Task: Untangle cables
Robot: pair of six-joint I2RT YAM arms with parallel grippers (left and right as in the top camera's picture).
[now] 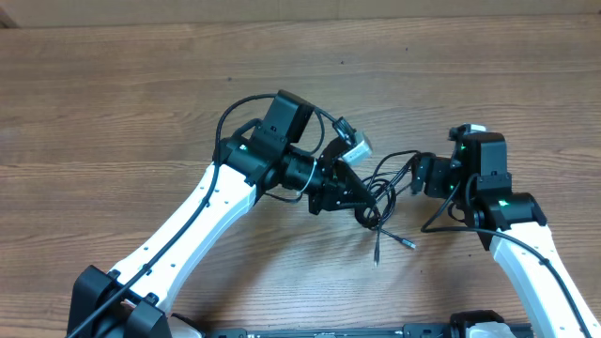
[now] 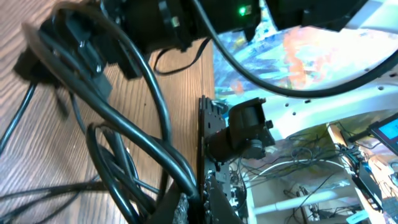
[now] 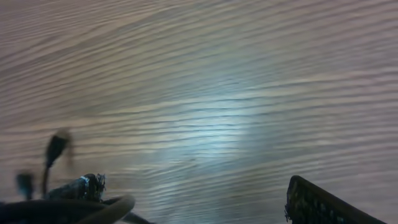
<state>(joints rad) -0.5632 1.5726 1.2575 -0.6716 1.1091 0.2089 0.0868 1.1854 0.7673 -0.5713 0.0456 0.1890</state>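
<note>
The cables point(image 1: 383, 184) are thin black cords bunched in loops at mid-table, between my two grippers. Two loose plug ends point(image 1: 406, 243) trail toward the front edge. My left gripper point(image 1: 364, 200) reaches into the bunch from the left. In the left wrist view the cables point(image 2: 134, 134) loop thickly in front of my left gripper point(image 2: 200, 208), which is shut on one strand. My right gripper point(image 1: 419, 175) is at the right edge of the bunch. In the right wrist view my right gripper point(image 3: 196, 200) is open wide, with a cable point(image 3: 93, 210) lying by its left finger point(image 3: 84, 185).
The wooden table point(image 1: 113, 103) stretches around the tangle. Both white arms come in from the front edge, the left arm point(image 1: 202, 211) diagonally, the right arm point(image 1: 526, 253) at the right. Thick black arm wires point(image 1: 235, 111) arch over the left wrist.
</note>
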